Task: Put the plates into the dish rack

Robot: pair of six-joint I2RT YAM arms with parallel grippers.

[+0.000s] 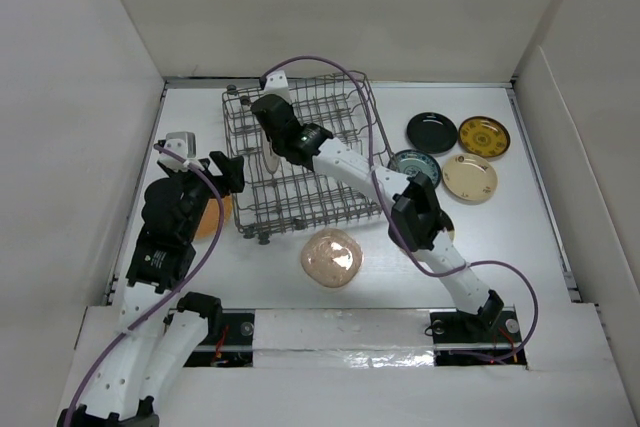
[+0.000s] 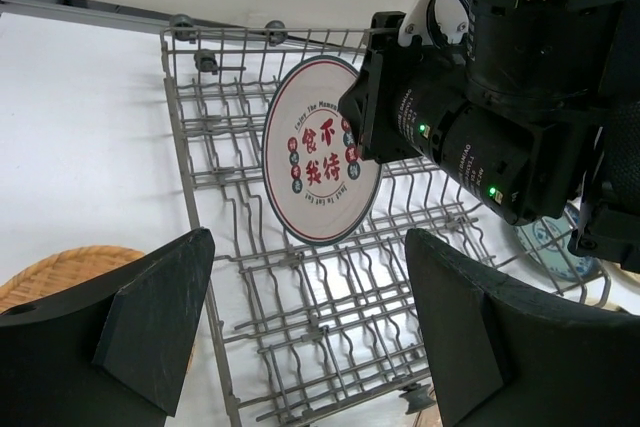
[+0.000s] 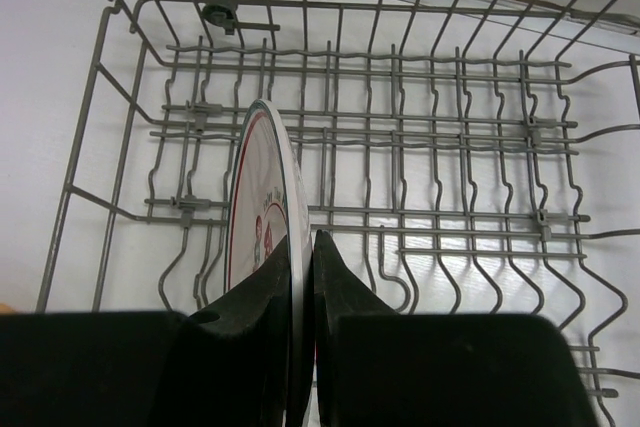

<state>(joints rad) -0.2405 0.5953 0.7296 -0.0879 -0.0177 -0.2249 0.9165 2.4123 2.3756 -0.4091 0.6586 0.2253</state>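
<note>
On the white table (image 1: 520, 247), the rack (image 1: 300, 202) is placed in the far middle, a little turned. The right arm (image 1: 345, 162) is stretched over the rack from the near right, and the left arm (image 1: 165, 227) is bent beside the rack's left edge. Four plates are laid flat on the table to the right of the rack, close together: a black plate (image 1: 432, 131) and a yellow plate (image 1: 484, 136) at the back, a teal plate (image 1: 415, 164) partly covered by the right arm, and a cream plate (image 1: 469, 178) just beside it. A pink plate (image 1: 331, 257) is laid flat near the front edge of the rack, apart from it. An orange plate (image 1: 213, 217) is seen at the rack's left side, mostly hidden under the left arm. A white plate (image 3: 262, 207) with a red rim line and printed characters is held on its edge above the rack, over the left part. The right gripper (image 3: 303, 247) is closed on the upper rim of this white plate, with one finger on each face. The left gripper (image 1: 228, 171) is held at the rack's left edge with its fingers spread wide, and nothing is between them.
</note>
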